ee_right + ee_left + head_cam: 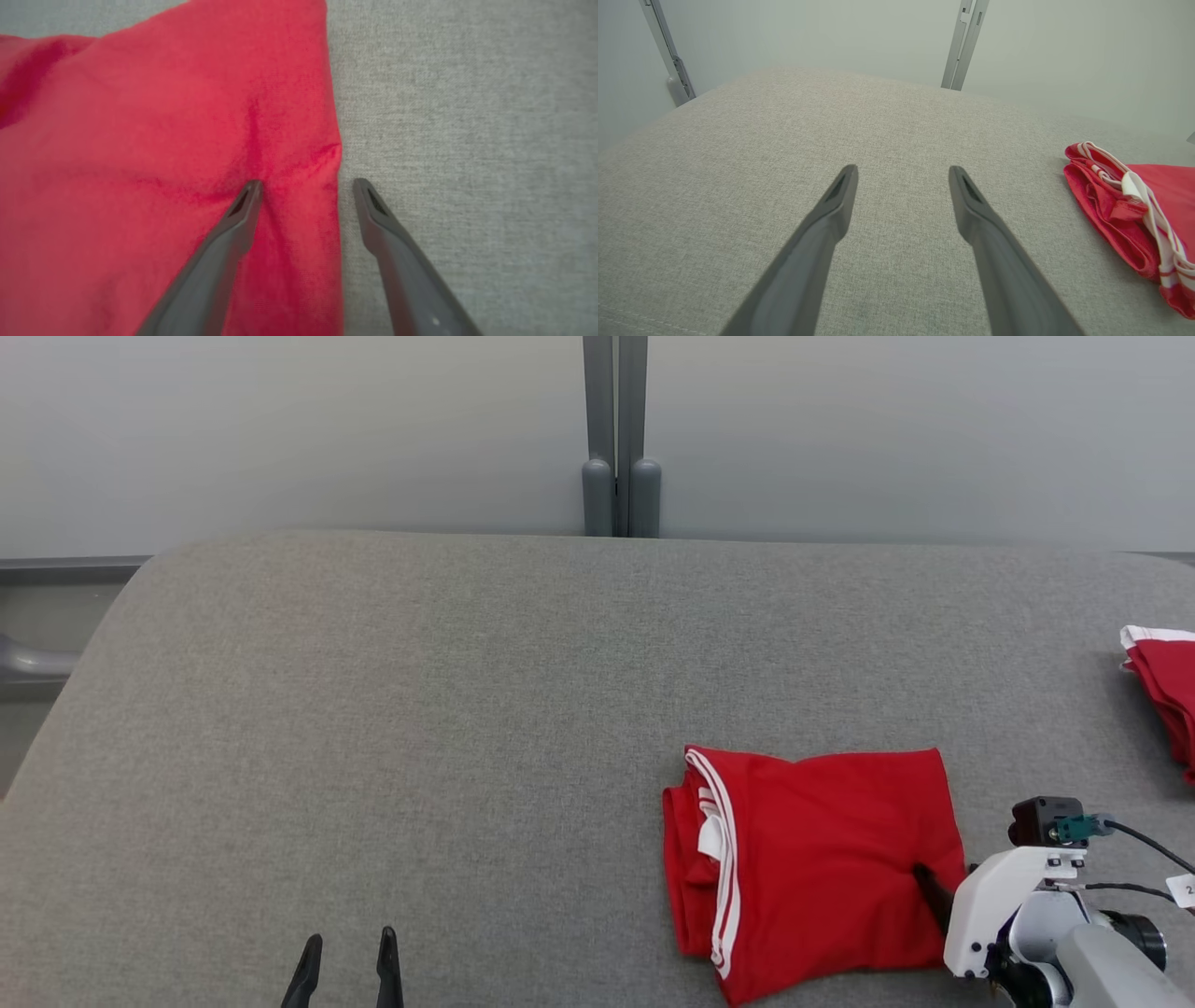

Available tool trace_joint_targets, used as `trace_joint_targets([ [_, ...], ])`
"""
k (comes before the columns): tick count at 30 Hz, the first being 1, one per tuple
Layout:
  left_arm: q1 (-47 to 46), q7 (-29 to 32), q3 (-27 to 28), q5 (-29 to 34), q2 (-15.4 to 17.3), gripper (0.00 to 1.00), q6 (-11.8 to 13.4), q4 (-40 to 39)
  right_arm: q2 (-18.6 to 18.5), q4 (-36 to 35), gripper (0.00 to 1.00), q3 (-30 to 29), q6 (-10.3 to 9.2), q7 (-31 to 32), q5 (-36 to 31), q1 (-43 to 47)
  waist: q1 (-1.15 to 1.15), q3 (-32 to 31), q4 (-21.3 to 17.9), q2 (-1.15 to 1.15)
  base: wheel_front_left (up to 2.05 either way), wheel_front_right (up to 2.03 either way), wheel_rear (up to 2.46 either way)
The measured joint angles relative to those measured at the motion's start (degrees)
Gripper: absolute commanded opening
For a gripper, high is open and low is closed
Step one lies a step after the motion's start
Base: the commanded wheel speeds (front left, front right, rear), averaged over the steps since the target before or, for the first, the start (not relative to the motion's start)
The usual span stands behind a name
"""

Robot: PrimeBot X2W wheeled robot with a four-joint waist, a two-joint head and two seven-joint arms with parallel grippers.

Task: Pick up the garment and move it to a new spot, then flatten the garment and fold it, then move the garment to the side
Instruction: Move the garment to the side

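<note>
Folded garment (822, 859) at 4 o'clock on worktop (420, 709). Right tool (306, 186) open, straddling its 3 o'clock edge, one finger (243, 205) on cloth. Scoop under all layers before closing, else fold peels. Left tool (347, 943) open, 7 o'clock.

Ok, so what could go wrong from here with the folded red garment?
The right gripper is open astride the right edge of the garment, one finger denting the cloth. Closing may pinch just the top layer, so the fold could come undone when moved. Dragging it right might bump the other red garment.
</note>
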Motion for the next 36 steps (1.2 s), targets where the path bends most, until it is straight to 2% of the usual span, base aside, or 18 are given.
trace_joint_targets([
  [1, -0.16, -0.01, -0.08, 0.00, 0.00, 1.00, 0.00, 0.00, 0.24, 0.40, 0.17, 0.14, -0.02, 0.16, 0.86, -0.34, 0.00, 0.12, 0.19, 0.00, 0.00, 0.00, 0.00],
  [2, -0.30, 0.00, -0.10, -0.02, 0.00, 1.00, 0.04, -0.02, 0.42, 0.53, 0.00, 0.27, -0.02, 0.16, 2.07, -0.65, 0.00, 0.23, 0.41, 0.00, 0.00, 0.00, 0.00],
  [6, -0.45, -0.01, 0.16, -0.93, 0.01, 1.00, 0.66, -0.40, -1.01, -0.88, 0.00, 1.25, 0.03, -0.89, 4.94, -3.65, 0.00, 0.43, 0.12, 0.00, 0.00, 0.00, 0.00],
  [8, -0.44, -0.01, -0.34, -0.96, 0.01, 1.00, 0.60, -0.31, -4.08, -2.07, 0.00, 0.87, 0.04, -1.69, 4.94, -7.31, 0.00, 0.49, -0.64, 0.00, 0.00, 0.00, 0.00],
  [13, -4.05, -0.01, -2.26, -1.04, 0.01, 1.00, 0.47, -0.75, -14.41, -3.15, 0.00, -2.23, 0.02, -1.25, 3.22, -16.08, 0.00, 2.57, -2.57, 0.00, 0.00, 0.00, 0.00],
  [17, -7.14, -0.01, -3.49, -2.72, 0.00, 1.00, 0.03, -0.52, -19.14, -0.66, 0.00, -6.59, 0.01, -3.14, 0.15, -21.44, 0.00, 5.83, -3.58, 0.00, 0.00, 0.00, 0.00],
  [26, -9.85, 0.00, -4.32, -1.05, -0.01, 1.00, -0.71, 0.86, -20.87, 7.22, 0.00, -13.79, 0.00, -7.04, -6.39, -29.06, 0.00, 12.61, -3.83, 0.00, 0.00, 0.00, 0.00],
  [27, -9.84, -0.01, -4.20, -0.92, -0.01, 1.00, -0.69, 0.86, -20.98, 8.39, 0.04, -15.01, 0.00, -7.47, -7.08, -29.68, 0.01, 13.11, -3.84, 0.00, 0.00, 0.00, 0.00],
  [28, -9.85, -0.01, -4.05, -0.92, -0.01, 1.00, -0.68, 0.88, -21.26, 9.26, 0.38, -15.71, 0.00, -7.53, -7.91, -30.21, 0.00, 13.48, -3.87, 0.00, 0.00, 0.00, 0.00],
  [29, -9.85, -0.01, -3.94, -0.92, -0.01, 1.00, -0.68, 1.01, -21.74, 10.47, 1.00, -16.23, 0.00, -7.43, -9.51, -30.68, 0.00, 13.88, -3.94, 0.00, 0.00, 0.00, 0.00],
  [32, -9.79, -0.01, -3.71, -0.91, -0.01, 1.00, -0.44, 1.31, -22.37, 13.58, 1.00, -17.13, 0.00, -6.44, -13.88, -30.92, 0.01, 14.09, -4.36, 0.00, 0.00, 0.00, 0.00],
  [36, -9.54, -0.01, -3.39, -0.91, -0.01, 1.00, -0.41, 1.41, -24.09, 14.11, 1.00, -19.12, 0.00, -9.93, -20.26, -31.09, 0.01, 12.84, -4.91, 0.00, 0.00, 0.00, 0.00],
])
